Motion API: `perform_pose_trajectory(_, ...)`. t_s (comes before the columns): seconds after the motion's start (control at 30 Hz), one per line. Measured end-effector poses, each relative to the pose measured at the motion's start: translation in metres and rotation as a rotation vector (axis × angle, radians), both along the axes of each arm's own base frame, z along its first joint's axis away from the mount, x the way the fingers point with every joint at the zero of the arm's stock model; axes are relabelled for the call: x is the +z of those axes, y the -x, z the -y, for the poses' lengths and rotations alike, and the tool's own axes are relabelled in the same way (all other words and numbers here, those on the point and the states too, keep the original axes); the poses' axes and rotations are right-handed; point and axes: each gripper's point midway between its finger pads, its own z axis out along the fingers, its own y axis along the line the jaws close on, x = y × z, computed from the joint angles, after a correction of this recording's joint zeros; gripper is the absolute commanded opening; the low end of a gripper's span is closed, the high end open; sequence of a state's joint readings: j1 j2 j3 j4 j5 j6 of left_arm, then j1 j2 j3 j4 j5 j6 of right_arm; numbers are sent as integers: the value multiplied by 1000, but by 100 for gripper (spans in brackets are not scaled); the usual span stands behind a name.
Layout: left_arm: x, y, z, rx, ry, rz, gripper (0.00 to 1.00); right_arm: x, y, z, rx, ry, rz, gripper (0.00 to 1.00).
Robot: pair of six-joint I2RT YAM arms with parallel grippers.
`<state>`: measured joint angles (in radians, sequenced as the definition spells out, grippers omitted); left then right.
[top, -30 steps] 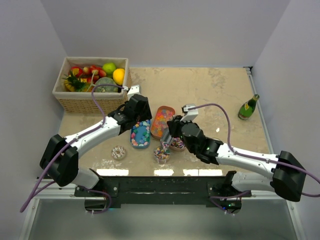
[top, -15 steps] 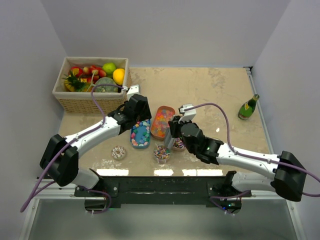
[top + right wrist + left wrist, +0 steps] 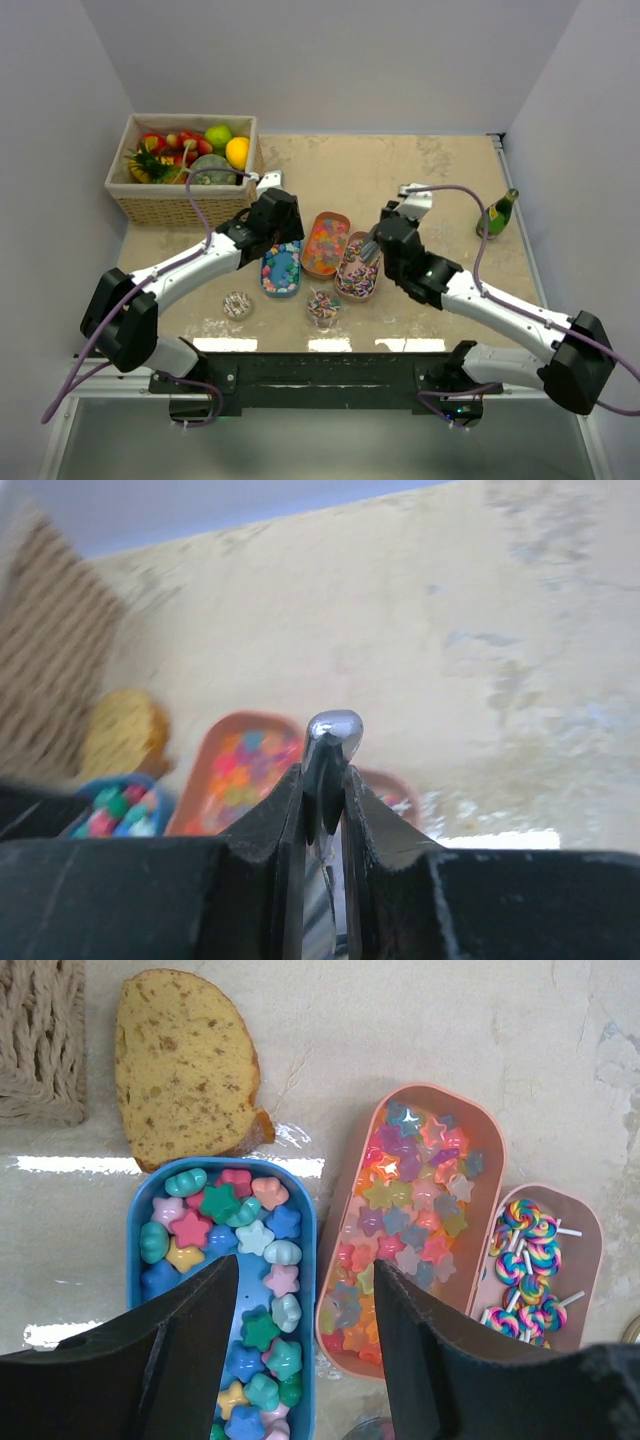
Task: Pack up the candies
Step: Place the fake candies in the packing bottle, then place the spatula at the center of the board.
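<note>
The candies lie in three trays. A blue tray (image 3: 140,1222) (image 3: 281,270) holds pastel stars and shells. The large pink tray (image 3: 492,1150) (image 3: 326,243) holds translucent star gummies, and the smaller pink tray (image 3: 588,1235) (image 3: 358,277) holds swirled lollipops. A small glass bowl (image 3: 322,306) in front also holds candies. My left gripper (image 3: 305,1290) (image 3: 284,240) hovers open over the gap between the blue and large pink trays, holding nothing. My right gripper (image 3: 324,780) (image 3: 375,246) is shut on a shiny metal utensil (image 3: 332,736), above the far end of the lollipop tray.
A slice of yellow cake (image 3: 185,1065) lies just beyond the blue tray. A wicker basket (image 3: 135,200) of fruit stands at the back left. A round sprinkled cookie (image 3: 237,304) sits near the front left, and a green bottle (image 3: 497,214) stands at the right.
My right arm has swung up and to the right, away from the glass bowl, uncovering the lollipop tray. The left arm has stayed put.
</note>
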<state>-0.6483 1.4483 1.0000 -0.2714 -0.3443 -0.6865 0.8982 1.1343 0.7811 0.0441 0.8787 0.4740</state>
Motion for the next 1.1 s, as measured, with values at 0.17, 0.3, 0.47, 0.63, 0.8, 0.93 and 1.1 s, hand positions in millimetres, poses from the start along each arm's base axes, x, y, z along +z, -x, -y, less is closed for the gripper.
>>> perform_pose_trajectory(0.17, -2, 2, 4, -21, 8, -12, 61, -2, -43, 89, -312, 15, -26, 1)
perform_pose_trajectory(0.3, -2, 3, 6, -36, 11, -15, 61, -3, -65, 116, -416, 13, -29, 9)
perform_pose_trajectory(0.47, -4, 4, 9, -55, 15, -24, 61, -26, -113, 114, -467, 44, -70, 5)
perform_pose_trajectory(0.63, -5, 5, 12, -67, 26, -26, 61, -66, -159, 105, -458, 63, -142, 4)
perform_pose_trajectory(0.8, -10, 8, 11, -73, 25, -38, 61, -101, -179, 105, -438, 69, -207, 6)
perform_pose_trajectory(0.93, -10, 8, 11, -73, 26, -37, 62, -108, -196, 99, -427, 59, -219, 21)
perform_pose_trajectory(1.1, -6, 8, 10, -70, 28, -28, 63, -114, -196, 97, -422, 45, -237, 43)
